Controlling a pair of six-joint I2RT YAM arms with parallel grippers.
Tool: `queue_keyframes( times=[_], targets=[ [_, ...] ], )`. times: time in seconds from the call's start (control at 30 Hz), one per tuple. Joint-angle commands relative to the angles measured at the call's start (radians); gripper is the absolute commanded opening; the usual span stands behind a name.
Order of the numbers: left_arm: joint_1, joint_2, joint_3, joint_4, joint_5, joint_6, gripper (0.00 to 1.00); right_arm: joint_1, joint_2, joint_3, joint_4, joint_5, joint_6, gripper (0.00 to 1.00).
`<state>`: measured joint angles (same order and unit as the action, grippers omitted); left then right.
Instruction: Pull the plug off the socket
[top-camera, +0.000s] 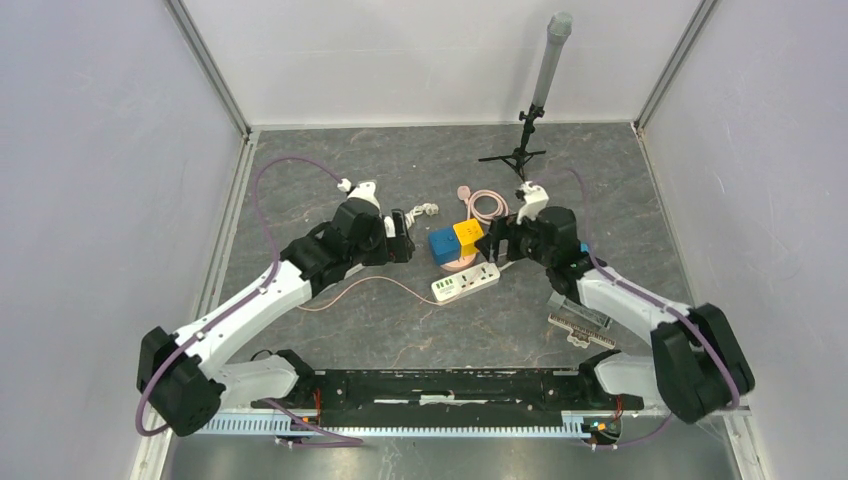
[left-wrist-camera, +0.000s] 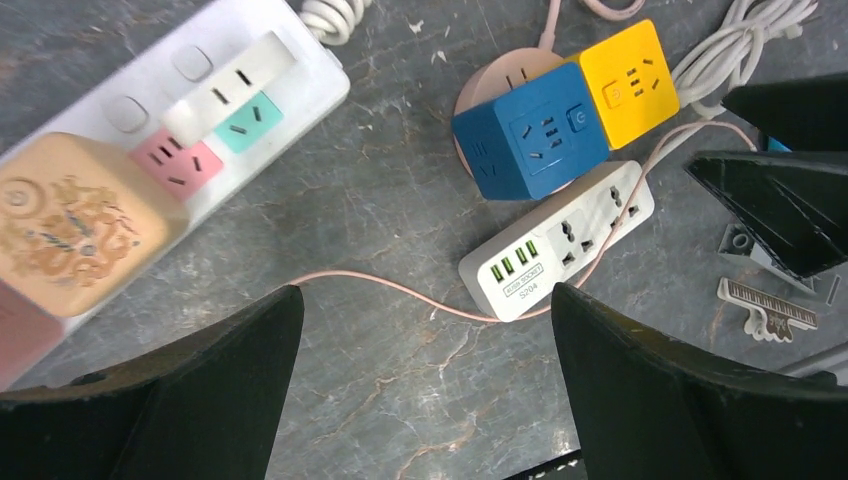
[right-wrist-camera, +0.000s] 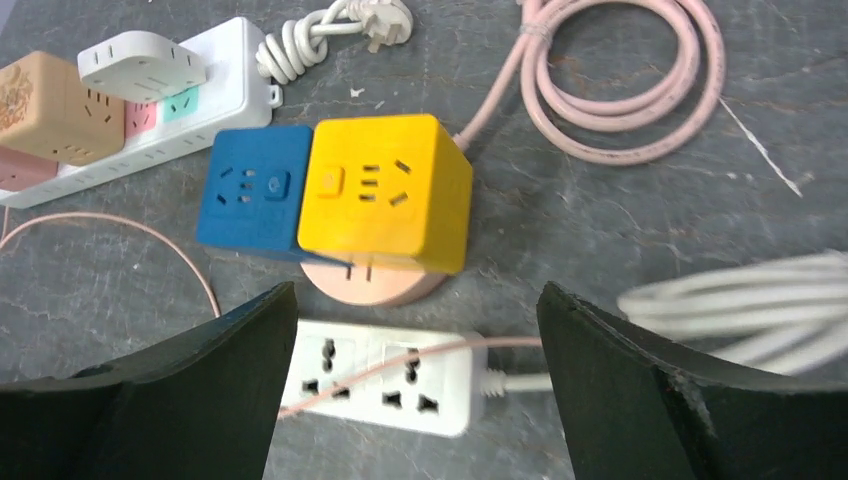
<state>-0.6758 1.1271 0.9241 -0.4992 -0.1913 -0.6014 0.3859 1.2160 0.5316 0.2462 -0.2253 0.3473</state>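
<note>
A yellow cube plug (right-wrist-camera: 385, 190) and a blue cube plug (right-wrist-camera: 250, 190) are sitting side by side on a round pink socket (right-wrist-camera: 375, 287) mid-counter (top-camera: 400, 330), just beside a white power strip (right-wrist-camera: 385, 375). The left jaws and right jaws are both hanging wide open, gripping nothing, with the right jaws hovering to the right of the cubes.

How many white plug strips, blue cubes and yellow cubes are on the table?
White power strips: 2 (long strip, short strip)
Blue cube: 1
Yellow cube: 1
Total: 4
</note>
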Motion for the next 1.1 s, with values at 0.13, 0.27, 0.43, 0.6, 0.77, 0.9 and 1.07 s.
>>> queue_keyframes(
  times=[0.13, 0.27, 0.43, 0.6, 0.77, 0.9, 1.07],
  targets=[
    [0.002, 0.086, -0.003, 0.114, 0.125, -0.113, 1.00, 0.081, 0.183, 0.181, 0.004, 0.163, 0.035, 0.80],
    [0.022, 0.142, 0.006, 0.155, 0.169, -0.141, 1.00, 0.106, 0.225, 0.149, 0.127, 0.135, 0.089, 0.72],
    [0.091, 0.182, 0.015, 0.179, 0.248, -0.164, 1.00, 0.139, 0.251, 0.130, 0.157, 0.113, 0.192, 0.58],
    [0.114, 0.205, 0.007, 0.191, 0.261, -0.163, 1.00, 0.197, 0.257, 0.140, 0.041, 0.141, 0.317, 0.52],
    [0.114, 0.236, -0.010, 0.223, 0.271, -0.170, 1.00, 0.264, 0.251, 0.133, 0.036, 0.191, 0.372, 0.52],
    [0.114, 0.285, 0.010, 0.205, 0.274, -0.165, 0.98, 0.258, 0.206, 0.190, -0.006, 0.270, 0.215, 0.69],
    [0.116, 0.314, 0.031, 0.182, 0.263, -0.147, 0.96, 0.240, 0.130, 0.327, -0.064, 0.238, -0.269, 0.91]
  ],
)
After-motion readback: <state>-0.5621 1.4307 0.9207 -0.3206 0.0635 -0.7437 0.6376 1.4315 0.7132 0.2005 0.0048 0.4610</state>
